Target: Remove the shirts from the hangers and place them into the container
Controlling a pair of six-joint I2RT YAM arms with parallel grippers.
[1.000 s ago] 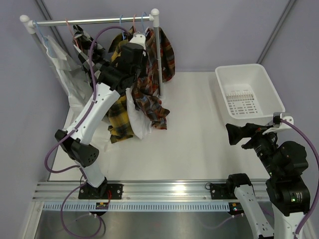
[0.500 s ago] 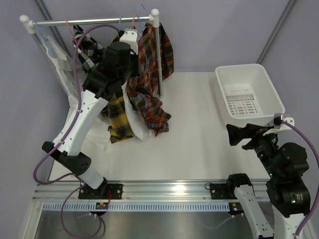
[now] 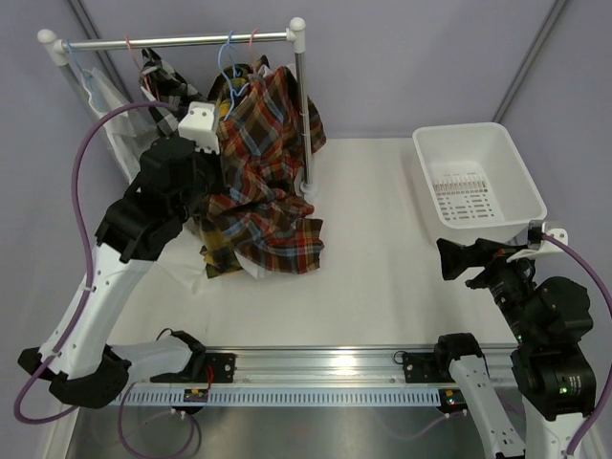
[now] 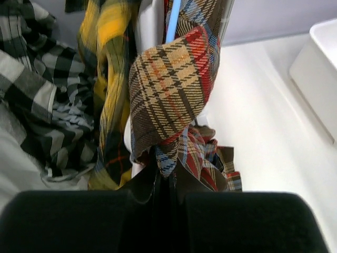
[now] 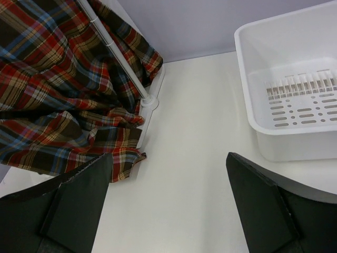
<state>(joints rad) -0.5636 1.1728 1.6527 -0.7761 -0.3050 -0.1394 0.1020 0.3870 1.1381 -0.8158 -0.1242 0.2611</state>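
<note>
Over on the left, the left tool (image 4: 168,182) is clenched on a fold of the red-orange-blue plaid shirt (image 3: 263,182), with the cloth bunched just above its closed fingers. That shirt fans out from up near the rail (image 3: 182,41) down to the tabletop (image 3: 382,249), where its lower hem lies in a heap beside the rack's upright post (image 3: 302,105). Its top sits close to the light blue hanger (image 3: 228,59), which hooks over the rail next to a pink hanger (image 3: 253,43). I cannot tell whether the shirt is on the blue hanger or already off it. A yellow-black plaid shirt (image 4: 108,63) hangs tucked behind and under the red one. Further left on the rail are the black-white checked shirt (image 4: 37,79) and a plain white shirt (image 3: 110,124). The right tool (image 3: 459,260) is released, its fingers spread wide and holding nothing, and it hovers over bare tabletop near the front corner of the container (image 3: 457,129). The white container sits at the far right of the tabletop, well apart from the rack, and has no shirt in it.
</note>
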